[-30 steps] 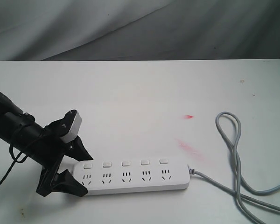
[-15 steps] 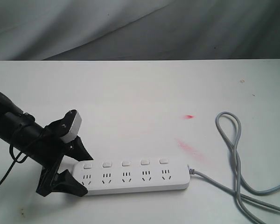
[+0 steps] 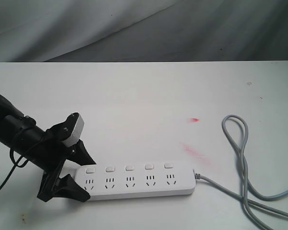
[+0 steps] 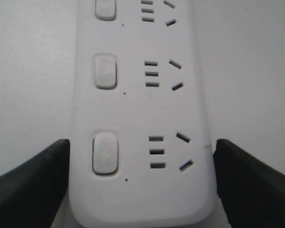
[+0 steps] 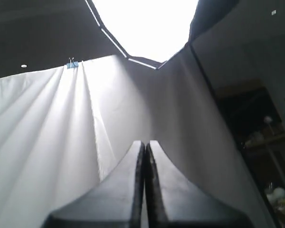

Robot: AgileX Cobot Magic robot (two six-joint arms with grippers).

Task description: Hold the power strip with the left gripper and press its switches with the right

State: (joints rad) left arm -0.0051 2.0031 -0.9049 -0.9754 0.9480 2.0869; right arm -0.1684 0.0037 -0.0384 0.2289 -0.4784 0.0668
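The white power strip (image 3: 134,184) lies flat near the table's front edge, its five switches (image 3: 129,167) in a row above the socket groups. Its grey cord (image 3: 240,143) loops away at the right. My left gripper (image 3: 88,181) straddles the strip's left end, one black finger against each long side. In the left wrist view the strip (image 4: 142,95) fills the space between the fingers of the left gripper (image 4: 142,147), and the nearest switch (image 4: 105,152) shows uncovered. My right gripper (image 5: 145,142) is shut on nothing and points up at a white curtain; the exterior view does not show it.
Red smears (image 3: 192,149) and a small red spot (image 3: 195,119) mark the white table (image 3: 149,105) right of centre. The cord's loops lie across the table's right part. Grey cloth (image 3: 134,28) hangs behind the table.
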